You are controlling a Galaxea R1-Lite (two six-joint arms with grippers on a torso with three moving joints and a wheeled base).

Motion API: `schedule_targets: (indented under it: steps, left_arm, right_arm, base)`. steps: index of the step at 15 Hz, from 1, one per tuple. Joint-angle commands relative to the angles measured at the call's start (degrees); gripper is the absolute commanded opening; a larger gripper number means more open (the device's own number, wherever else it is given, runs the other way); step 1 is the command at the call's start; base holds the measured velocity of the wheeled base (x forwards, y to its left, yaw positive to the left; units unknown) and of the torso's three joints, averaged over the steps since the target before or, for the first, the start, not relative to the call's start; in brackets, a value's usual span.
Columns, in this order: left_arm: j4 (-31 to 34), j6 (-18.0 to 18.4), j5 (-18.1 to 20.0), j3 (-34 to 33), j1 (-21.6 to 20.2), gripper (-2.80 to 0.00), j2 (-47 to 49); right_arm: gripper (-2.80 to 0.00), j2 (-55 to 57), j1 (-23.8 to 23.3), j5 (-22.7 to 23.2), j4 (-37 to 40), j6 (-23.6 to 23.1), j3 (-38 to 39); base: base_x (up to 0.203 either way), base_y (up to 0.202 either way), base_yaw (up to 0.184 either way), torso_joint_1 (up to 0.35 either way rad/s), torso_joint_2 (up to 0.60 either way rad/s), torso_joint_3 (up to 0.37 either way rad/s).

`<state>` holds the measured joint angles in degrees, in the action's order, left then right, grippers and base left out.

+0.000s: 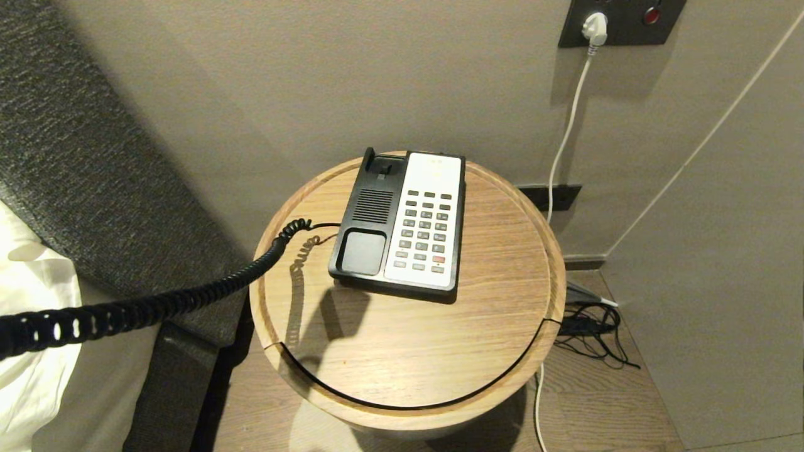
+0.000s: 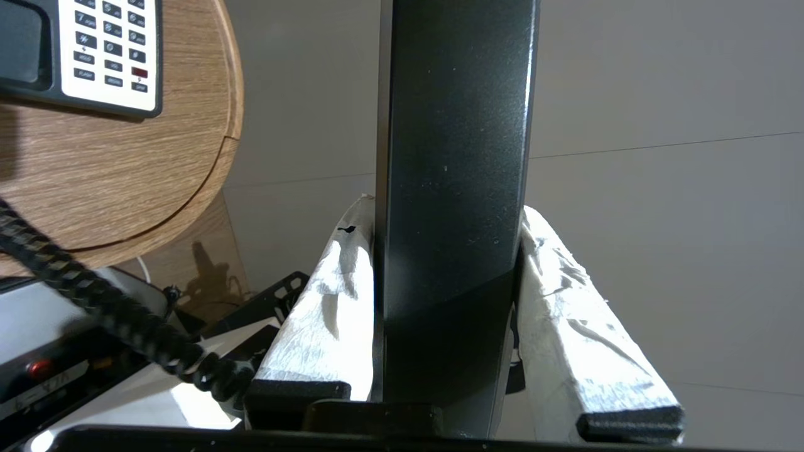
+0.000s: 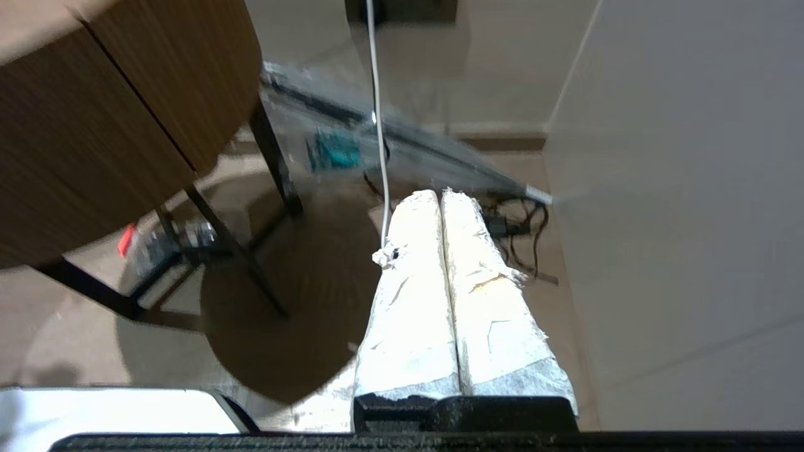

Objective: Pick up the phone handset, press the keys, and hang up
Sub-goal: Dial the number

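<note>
In the left wrist view the glossy black phone handset runs lengthwise between the two white-wrapped fingers, and my left gripper is shut on it. Its black coiled cord stretches from the phone base off the left edge of the head view, where the gripper and handset are out of frame. The base lies on the round wooden table, cradle empty, with its grey keys on the white panel. My right gripper hangs low beside the table, fingers pressed together and empty.
A padded headboard and white bedding stand left of the table. A white cable runs down the wall from a socket and behind the table; tangled black wires lie on the floor at the right.
</note>
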<state>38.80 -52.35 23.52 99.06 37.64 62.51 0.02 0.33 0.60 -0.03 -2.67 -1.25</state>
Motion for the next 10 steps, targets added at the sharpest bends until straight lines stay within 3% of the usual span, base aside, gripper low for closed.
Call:
schedule_targets:
  steps: [1,4,7,10]
  left_arm:
    - [0.22,-0.33,0.01,-0.1,-0.37,-2.8,0.06]
    - [0.22,-0.39,0.13,-0.1,-0.73,-2.8,-0.37]
    - [0.22,-0.39,0.04,-0.1,-0.82,-2.8,-0.2]
    - [0.13,-0.39,0.04,-0.1,-1.18,-2.8,0.18]
  right_arm:
    - [-2.8,0.06,0.02,0.31,2.18,-0.03,-5.76]
    - [-2.8,0.09,0.02,1.14,19.11,-0.05,-28.02]
    - [-2.8,0.17,0.02,6.55,36.71,1.36,-44.99]
    - [-2.8,6.24,-0.02,8.82,35.49,4.75,-51.78]
  base:
    - [0.0,0.0,0.0,0.0,0.0,0.0]
    - [0.0,0.0,0.0,0.0,0.0,0.0]
    - [0.0,0.0,0.0,0.0,0.0,0.0]
    - [0.0,0.0,0.0,0.0,0.0,0.0]
